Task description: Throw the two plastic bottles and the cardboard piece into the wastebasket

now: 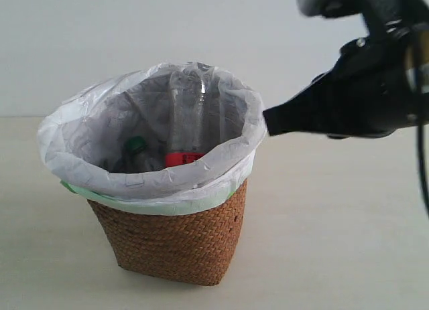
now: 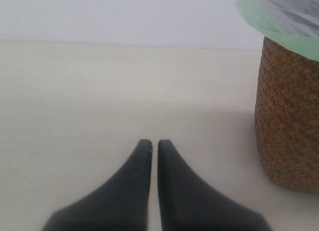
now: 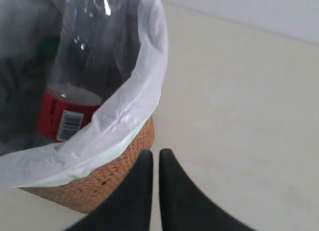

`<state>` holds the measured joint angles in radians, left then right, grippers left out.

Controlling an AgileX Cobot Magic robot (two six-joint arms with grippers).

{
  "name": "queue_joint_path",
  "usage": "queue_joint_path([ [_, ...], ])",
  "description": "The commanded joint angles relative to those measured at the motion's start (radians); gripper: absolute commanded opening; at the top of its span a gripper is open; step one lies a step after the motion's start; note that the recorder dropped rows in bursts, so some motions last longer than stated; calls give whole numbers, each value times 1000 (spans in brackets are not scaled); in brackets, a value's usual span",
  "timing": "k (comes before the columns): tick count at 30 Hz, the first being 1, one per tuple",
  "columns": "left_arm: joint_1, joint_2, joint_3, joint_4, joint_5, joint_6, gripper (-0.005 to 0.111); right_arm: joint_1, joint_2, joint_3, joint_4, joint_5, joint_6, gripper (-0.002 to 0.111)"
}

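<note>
Standing upright inside wastebasket (image 1: 167, 243), red-label bottle (image 1: 186, 116)

Nothing readable here, only a barcode patch (image 3: 71, 124) on the red label (image 3: 49, 114) of the slim clear plastic bottle (image 3: 84, 51), its digits too blurred.

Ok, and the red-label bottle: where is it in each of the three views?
Exterior view: the red-label bottle stands inside the wastebasket, at the picture's centre.
Left wrist view: not in it; only the wastebasket's wicker side at the right edge.
Right wrist view: the picture's upper left, inside the wastebasket.
Shared landmark: the brown wicker wall.
</note>
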<state>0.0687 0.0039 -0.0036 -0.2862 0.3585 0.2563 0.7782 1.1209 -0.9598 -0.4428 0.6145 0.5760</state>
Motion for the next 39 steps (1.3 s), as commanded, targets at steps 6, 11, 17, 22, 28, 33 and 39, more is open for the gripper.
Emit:
queue_joint_path([
  [6, 3, -4, 4, 3, 1, 5, 4, 2, -372, 171, -11, 1, -15, 1],
  [11, 3, -4, 4, 3, 1, 5, 4, 2, -521, 209, 15, 166, 79, 1],
  [17, 3, -4, 4, 3, 1, 5, 4, 2, -636, 209, 12, 290, 79, 1],
  [22, 3, -4, 4, 3, 1, 5, 4, 2, -685, 209, 12, 290, 79, 1],
  [28, 3, -4, 4, 3, 1, 5, 4, 2, -690, 233, -56, 216, 97, 1],
  [33, 3, -4, 4, 3, 1, 5, 4, -101, -753, 429, -92, -220, 99, 1],
  [39, 3, -4, 4, 3, 1, 5, 4, -319, -858, 724, -174, -779, 66, 1],
])
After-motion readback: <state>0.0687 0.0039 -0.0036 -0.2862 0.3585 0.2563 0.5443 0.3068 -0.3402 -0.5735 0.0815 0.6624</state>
